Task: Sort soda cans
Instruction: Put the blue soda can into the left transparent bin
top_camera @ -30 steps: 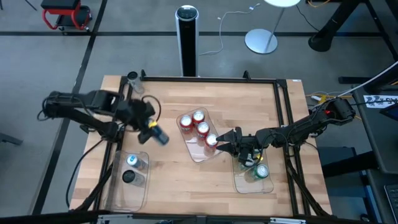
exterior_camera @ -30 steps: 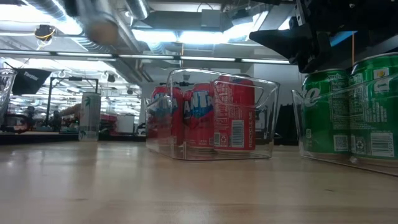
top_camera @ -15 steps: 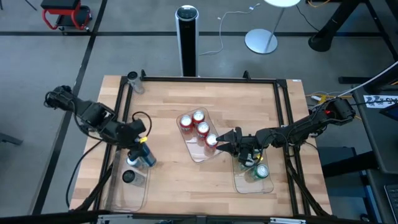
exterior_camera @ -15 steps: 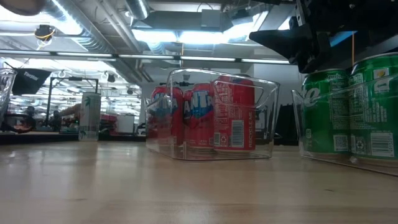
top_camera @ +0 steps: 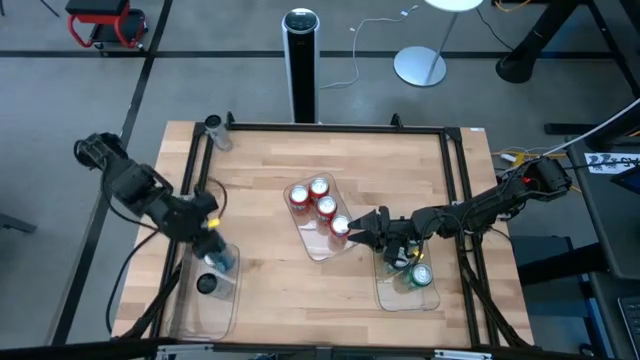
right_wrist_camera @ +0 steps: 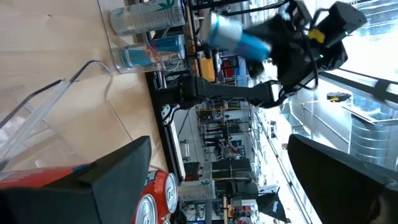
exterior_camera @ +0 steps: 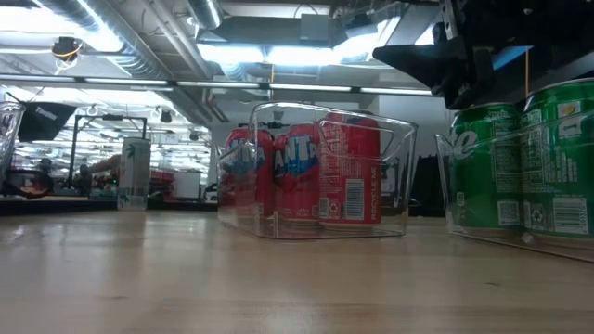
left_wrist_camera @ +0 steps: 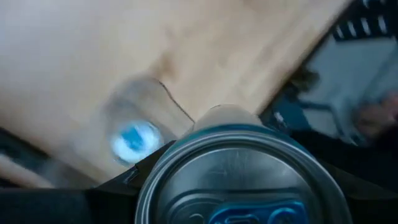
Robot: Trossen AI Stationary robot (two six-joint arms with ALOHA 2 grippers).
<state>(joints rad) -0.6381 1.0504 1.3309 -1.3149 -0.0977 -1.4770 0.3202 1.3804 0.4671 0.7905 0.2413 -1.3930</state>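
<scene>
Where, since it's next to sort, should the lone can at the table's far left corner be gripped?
Grip the can across its round side wall, about mid-height, coming down from above. It stands upright and alone with its top facing up, so the wall is free. The black frame rail runs close beside it, so a sideways approach looks tighter.

Left arm extended, its tool point(top_camera: 213, 246) clamped on a silver-and-blue aluminium can point(top_camera: 220, 256); right arm outstretched, tool point(top_camera: 362, 228) spread wide.
</scene>
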